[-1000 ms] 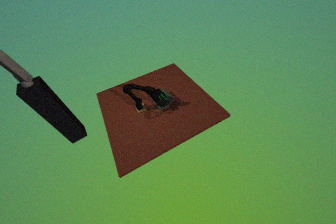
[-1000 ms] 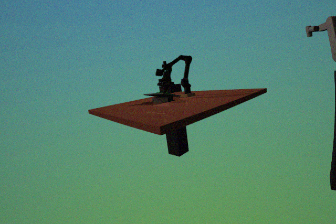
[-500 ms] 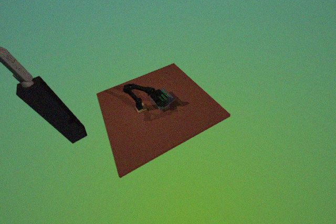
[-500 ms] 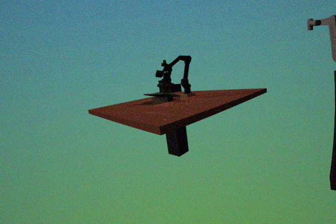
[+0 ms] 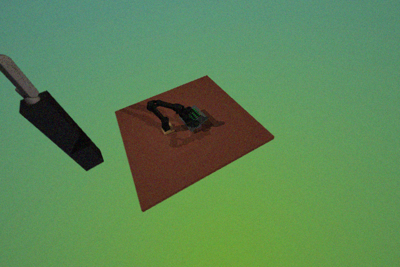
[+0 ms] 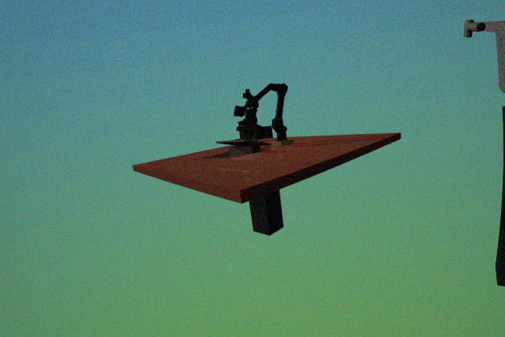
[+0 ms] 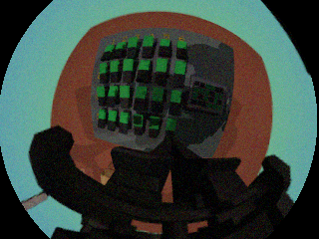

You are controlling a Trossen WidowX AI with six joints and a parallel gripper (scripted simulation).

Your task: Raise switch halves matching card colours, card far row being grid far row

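Note:
The grey panel (image 7: 150,143) (image 5: 205,118) bears a grid of green and dark switches in four rows, best seen in the wrist view. A green half (image 7: 179,67) shows on the right switch of the second row from the far side. The small card (image 7: 208,96) lies to the right of the grid, with green and dark squares too dim to read surely. My gripper (image 7: 169,138) is shut and empty. Its tips are at the near row's right end, by the rightmost switch (image 7: 170,123), whose near half they hide. Contact with that switch cannot be told.
The panel sits on a raised dark base (image 6: 245,149) on the reddish-brown table (image 5: 194,161) (image 6: 203,170). The arm's shadow covers the panel's right part around the card. A separate dark block with a grey arm (image 5: 58,125) stands off the table's left side in the top view.

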